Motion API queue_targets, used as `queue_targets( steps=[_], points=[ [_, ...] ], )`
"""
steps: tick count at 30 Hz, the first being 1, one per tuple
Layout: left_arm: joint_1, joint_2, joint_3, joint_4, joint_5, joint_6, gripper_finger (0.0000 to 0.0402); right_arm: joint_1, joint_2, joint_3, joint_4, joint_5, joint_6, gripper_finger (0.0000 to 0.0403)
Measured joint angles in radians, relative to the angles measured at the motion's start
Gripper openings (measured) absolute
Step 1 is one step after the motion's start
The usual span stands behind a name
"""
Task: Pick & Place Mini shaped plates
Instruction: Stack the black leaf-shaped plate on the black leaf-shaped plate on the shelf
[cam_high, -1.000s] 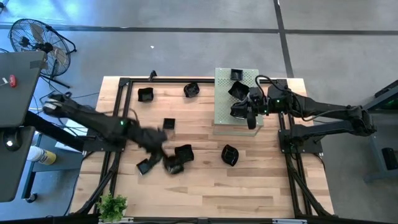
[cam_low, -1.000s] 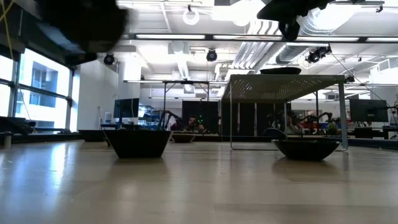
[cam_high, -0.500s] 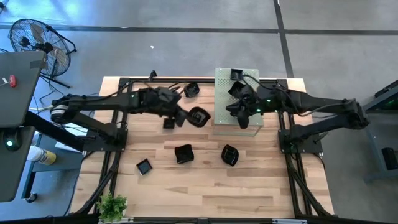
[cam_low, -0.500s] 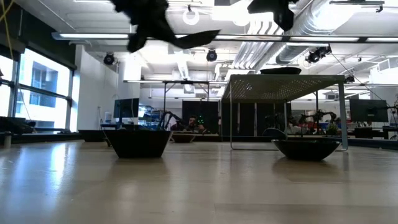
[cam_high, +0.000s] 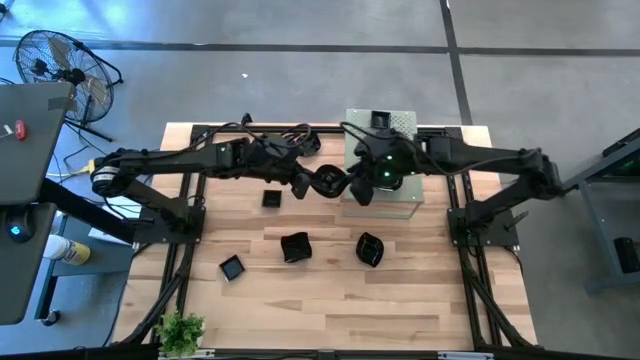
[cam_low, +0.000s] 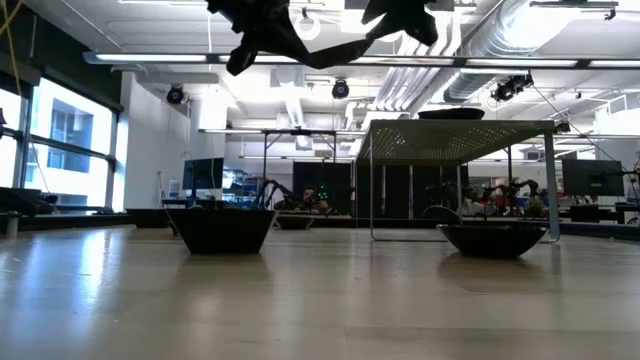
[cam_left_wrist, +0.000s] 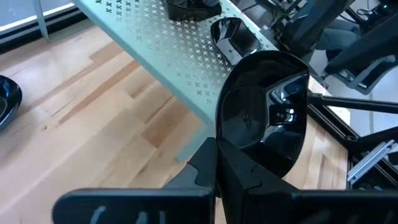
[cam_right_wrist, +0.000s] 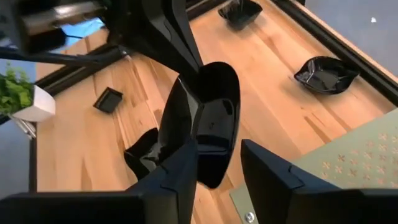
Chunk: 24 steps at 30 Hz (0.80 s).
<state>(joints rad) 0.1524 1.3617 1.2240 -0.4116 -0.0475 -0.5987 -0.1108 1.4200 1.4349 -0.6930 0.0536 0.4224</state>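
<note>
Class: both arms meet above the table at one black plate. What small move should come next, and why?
Probably the right gripper should shut on the plate: the left gripper holds it in the air beside the pale green board, and its rim sits between the right gripper's open fingers.

left end effector (cam_high: 303, 184) clamped, right end effector (cam_high: 358, 186) parted

Two robot arms, left (cam_high: 170, 160) and right (cam_high: 480, 158); at least six black plates (cam_high: 295, 246); one perforated board (cam_high: 405, 125); one fan (cam_high: 55, 60); one potted plant (cam_high: 180, 330).
</note>
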Motion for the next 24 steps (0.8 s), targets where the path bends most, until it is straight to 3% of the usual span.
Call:
queue_targets(
  steps=[5,12,16,20,24],
  points=[
    [-0.002,0.0,0.0,0.002,0.0,0.0,0.0,0.0,0.037,0.004,-0.002,-0.002,0.027,0.0086],
    [-0.002,0.0,0.0,0.006,0.014,0.018,0.0,-0.001,0.033,0.004,-0.007,0.039,0.049,0.001],
    [-0.002,0.0,0.0,0.01,0.014,0.019,0.0003,-0.003,0.033,0.004,-0.01,0.044,0.059,0.0011],
    [-0.002,0.0,0.021,-0.002,0.014,0.048,0.0031,-0.02,0.027,0.004,-0.031,0.032,0.071,0.0004],
    [-0.001,-0.001,0.075,-0.029,-0.021,0.078,0.0083,-0.058,-0.011,0.004,-0.048,0.012,0.071,0.0005]
  ],
)
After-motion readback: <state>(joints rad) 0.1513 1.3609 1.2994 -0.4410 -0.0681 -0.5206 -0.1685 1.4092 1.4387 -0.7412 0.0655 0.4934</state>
